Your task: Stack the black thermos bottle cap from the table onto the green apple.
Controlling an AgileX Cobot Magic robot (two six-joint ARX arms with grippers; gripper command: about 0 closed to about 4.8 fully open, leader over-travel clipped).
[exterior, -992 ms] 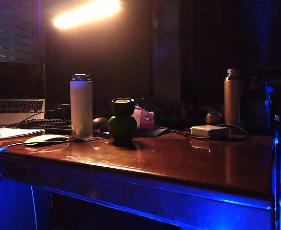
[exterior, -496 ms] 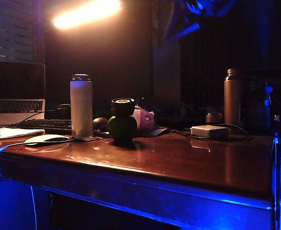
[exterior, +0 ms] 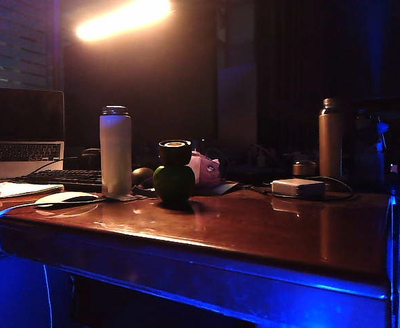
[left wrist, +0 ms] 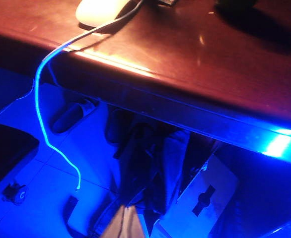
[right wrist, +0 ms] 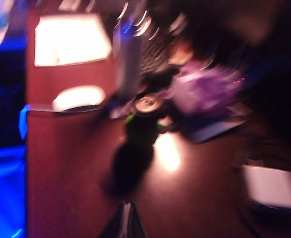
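The arm seen overhead a moment ago is gone. The cap (exterior: 175, 152) sits on the apple (exterior: 174, 183), well ahead of the clenched right tool (right wrist: 124, 218); the stacking looks done. The left tool (left wrist: 124, 223) hangs below the counter (left wrist: 195, 64), apparently clenched and empty.

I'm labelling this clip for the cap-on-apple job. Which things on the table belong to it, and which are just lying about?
Belong to the job:
- black thermos bottle cap, sitting on the apple
- green apple

Just lying about:
- white thermos
- mouse
- keyboard
- laptop
- pink bundle
- metal bottle
- small white box
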